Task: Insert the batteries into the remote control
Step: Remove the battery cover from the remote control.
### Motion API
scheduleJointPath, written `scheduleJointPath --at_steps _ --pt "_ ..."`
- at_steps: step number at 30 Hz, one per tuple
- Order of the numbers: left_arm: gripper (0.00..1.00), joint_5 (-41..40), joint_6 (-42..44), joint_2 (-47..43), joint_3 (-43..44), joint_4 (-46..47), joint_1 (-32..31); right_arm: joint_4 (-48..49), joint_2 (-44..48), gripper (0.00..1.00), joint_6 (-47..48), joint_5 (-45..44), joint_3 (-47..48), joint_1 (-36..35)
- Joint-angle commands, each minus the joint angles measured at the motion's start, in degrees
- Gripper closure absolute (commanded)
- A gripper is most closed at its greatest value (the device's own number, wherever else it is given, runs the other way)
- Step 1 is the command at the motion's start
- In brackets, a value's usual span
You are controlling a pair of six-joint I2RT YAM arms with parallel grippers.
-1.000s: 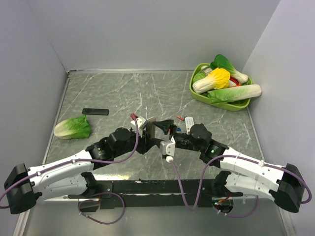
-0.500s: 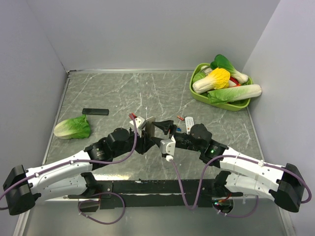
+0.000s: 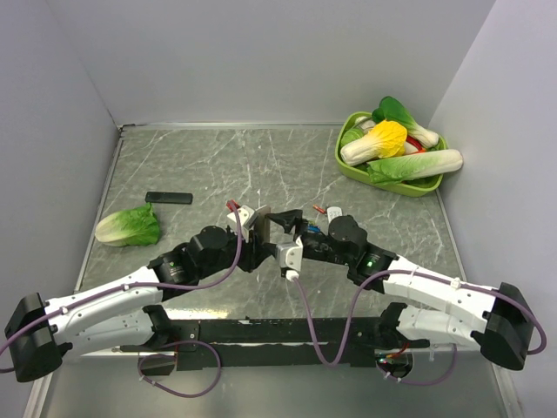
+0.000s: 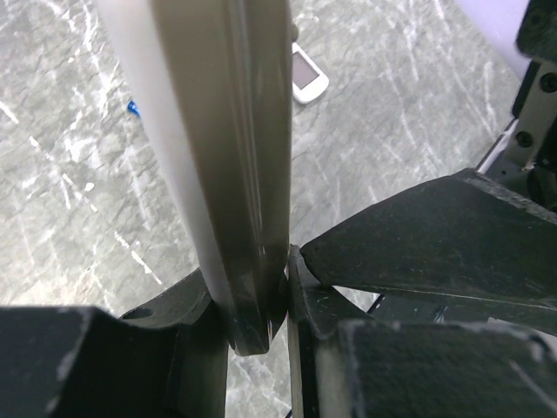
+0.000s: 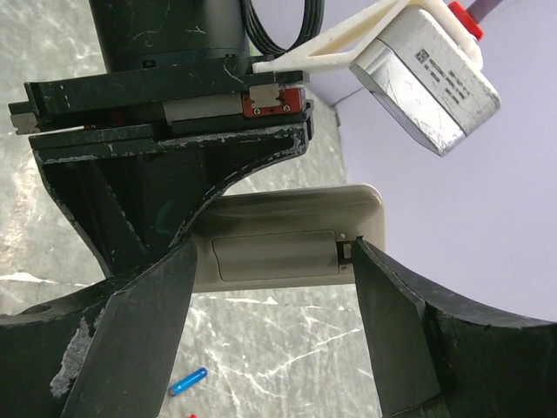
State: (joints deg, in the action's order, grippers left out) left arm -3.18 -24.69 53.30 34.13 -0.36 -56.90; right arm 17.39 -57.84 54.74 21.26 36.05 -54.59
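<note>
Remote control (image 5: pixel 348 209) | back lid (image 5: pixel 274 254) visible right wrist only | seemingly closed

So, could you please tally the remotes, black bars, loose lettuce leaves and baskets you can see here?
Remotes: 2 (held remote, white remote)
Black bar: 1
Lettuce leaf: 1
Basket: 1
Total: 5

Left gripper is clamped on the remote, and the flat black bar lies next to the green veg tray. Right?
The left gripper is clamped on the remote control, but the black bar lies on the left side, by the lettuce leaf, far from the green tray. The top view shows it.
</note>
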Motion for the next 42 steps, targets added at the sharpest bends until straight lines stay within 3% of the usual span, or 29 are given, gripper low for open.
scheduleJointPath --at_steps 1,10,19,27,42 --pt "0.99 6.61 5.08 -0.48 3.4 5.11 -2.24 -5.6 -3.41 0.18 -1.91 0.45 4.72 0.53" --pt "0.99 6.96 6.41 -2.32 2.7 7.39 -2.95 -15.45 -7.63 0.22 -3.5 4.32 9.3 1.94" --pt "0.99 4.24 5.44 -4.43 0.94 10.38 -2.95 -17.12 -12.99 0.35 -4.64 8.18 9.3 3.52" --pt "0.99 3.36 5.88 -4.08 -0.2 12.05 -2.69 -22.22 -16.25 0.52 -4.2 12.93 11.14 4.23" --pt "0.99 -7.98 3.6 -2.32 -3.19 11.09 -0.23 -24.33 -15.9 0.72 -3.85 16.89 12.2 4.31"
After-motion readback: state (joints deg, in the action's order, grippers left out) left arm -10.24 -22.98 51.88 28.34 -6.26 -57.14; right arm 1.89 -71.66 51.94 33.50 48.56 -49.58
